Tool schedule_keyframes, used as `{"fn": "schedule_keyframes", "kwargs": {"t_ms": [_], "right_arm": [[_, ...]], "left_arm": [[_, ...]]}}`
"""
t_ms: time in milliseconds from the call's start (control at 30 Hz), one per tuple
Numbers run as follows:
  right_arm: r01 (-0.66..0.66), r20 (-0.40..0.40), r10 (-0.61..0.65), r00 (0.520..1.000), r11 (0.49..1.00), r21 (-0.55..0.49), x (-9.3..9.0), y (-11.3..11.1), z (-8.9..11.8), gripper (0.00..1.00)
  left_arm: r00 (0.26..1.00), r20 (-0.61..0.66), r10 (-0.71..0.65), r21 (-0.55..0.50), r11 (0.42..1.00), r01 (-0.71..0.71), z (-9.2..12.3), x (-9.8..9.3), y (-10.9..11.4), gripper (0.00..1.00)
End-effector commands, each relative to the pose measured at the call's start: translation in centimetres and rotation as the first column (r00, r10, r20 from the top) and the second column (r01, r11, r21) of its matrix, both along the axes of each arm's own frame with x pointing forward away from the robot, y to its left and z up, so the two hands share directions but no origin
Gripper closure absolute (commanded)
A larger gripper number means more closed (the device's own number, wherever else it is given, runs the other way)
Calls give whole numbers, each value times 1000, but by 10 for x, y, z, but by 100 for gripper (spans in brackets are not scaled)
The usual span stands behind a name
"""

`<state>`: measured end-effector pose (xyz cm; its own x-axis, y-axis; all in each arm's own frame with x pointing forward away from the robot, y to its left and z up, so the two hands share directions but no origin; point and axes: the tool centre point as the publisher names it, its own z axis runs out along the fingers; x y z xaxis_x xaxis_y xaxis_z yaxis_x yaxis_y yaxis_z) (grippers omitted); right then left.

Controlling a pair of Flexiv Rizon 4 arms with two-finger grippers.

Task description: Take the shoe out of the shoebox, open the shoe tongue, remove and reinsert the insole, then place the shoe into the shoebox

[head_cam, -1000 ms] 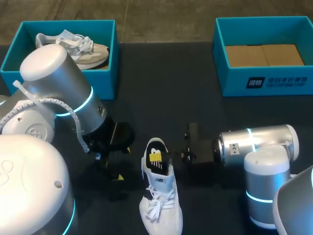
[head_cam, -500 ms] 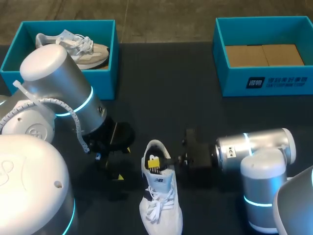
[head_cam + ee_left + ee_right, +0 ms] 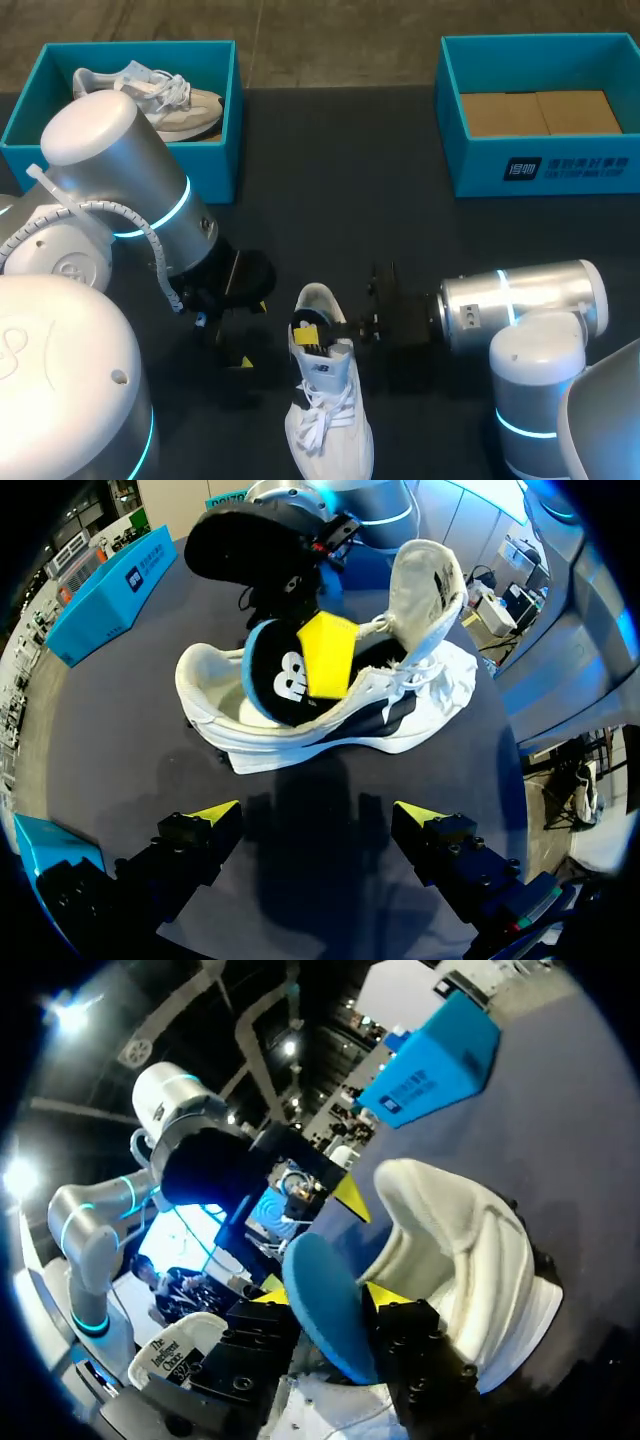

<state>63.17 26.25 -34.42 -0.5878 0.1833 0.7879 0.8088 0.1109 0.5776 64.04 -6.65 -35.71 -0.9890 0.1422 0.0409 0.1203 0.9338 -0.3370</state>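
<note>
Nearest, the white lace-up sneaker [image 3: 325, 410] lies on the dark table [image 3: 330, 180], with my right gripper [image 3: 318, 335] clamped on its one black, blue-backed insole [image 3: 285, 675] and lower in the heel than a second ago, my left gripper [image 3: 320, 820] spread wide and empty beside it, and beyond them two teal cardboard boxes, the left shoebox [image 3: 215, 130] holding a second sneaker [image 3: 190, 100], the right shoebox [image 3: 540, 165] none.

A dark table [image 3: 340, 190] carries two teal boxes near its far edge, the left shoebox [image 3: 236, 110] and the right shoebox [image 3: 480, 170] well apart, and a white shoe [image 3: 325, 410] standing on its sole near the front middle
</note>
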Motion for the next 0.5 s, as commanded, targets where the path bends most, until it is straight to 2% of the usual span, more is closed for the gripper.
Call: {"fn": "schedule_keyframes", "kwargs": {"t_ms": [33,333,500], "right_arm": [[-6,35,6,999,1000,-9,3,0,9,56],[-18,96,18,995,1000,-4,12,0,14,50],[-7,128,7,992,1000,0,15,-2,15,36]], "left_arm": [[1000,1,0,-3,1000,0,0,-1,1,0],[1000,1,0,-3,1000,0,0,-1,1,0],[1000,1,0,-3,1000,0,0,-1,1,0]]}}
